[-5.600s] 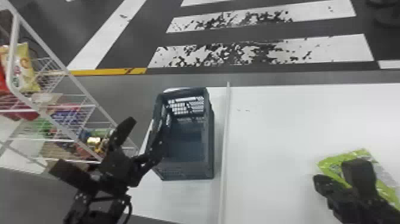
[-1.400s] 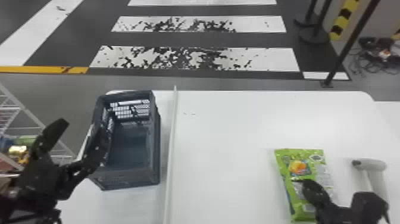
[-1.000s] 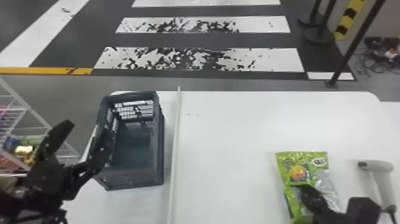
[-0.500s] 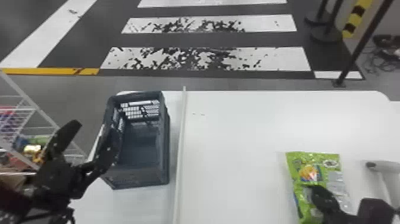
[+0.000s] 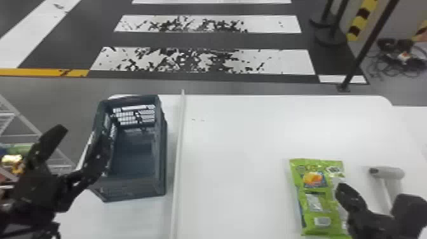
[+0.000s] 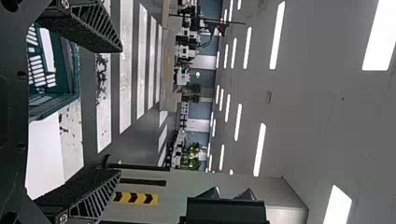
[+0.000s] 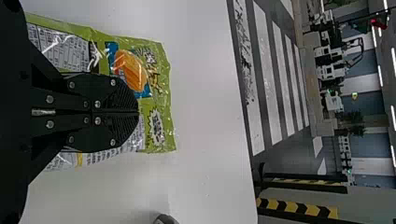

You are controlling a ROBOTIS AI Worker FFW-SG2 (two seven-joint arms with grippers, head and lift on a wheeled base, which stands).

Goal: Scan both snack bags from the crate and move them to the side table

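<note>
Shifted rightward, the right gripper (image 7: 138,112) hangs, fingers closed, over the snack bag (image 5: 314,200), laid flat for the scanner (image 5: 390,173), I'd guess; the left gripper (image 6: 121,111) gapes by the crate (image 5: 130,189).

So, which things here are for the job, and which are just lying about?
For the job:
- green bag
- crate
- table
- scanner, judging by its shape

Just about:
- wire rack
- black pole
- cables

Lower right, the snack bag (image 5: 313,187) looks like glossy, crinkled plastic film catching small highlights. The crate (image 5: 136,187) at centre left looks like hard plastic; the desk (image 5: 235,143) is smooth, softly sheened.
</note>
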